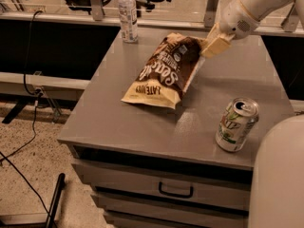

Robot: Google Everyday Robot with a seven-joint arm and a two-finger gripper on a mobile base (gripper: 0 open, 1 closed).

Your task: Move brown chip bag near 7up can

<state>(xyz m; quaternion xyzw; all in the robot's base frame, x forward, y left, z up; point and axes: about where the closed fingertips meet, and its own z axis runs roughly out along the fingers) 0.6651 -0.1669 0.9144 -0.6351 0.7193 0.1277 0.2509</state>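
The brown chip bag (161, 72) lies tilted on the grey cabinet top (118, 118), its tan end toward the front, its far upper corner lifted. My gripper (212, 43) is at that upper right corner and is shut on the bag's edge. The 7up can (236, 124) stands upright near the front right edge, to the right of the bag and apart from it.
A clear plastic water bottle (127, 14) stands at the back left corner. The cabinet has drawers (175, 190) below. My white arm body (280, 175) fills the lower right. Cables lie on the floor at left (33, 127).
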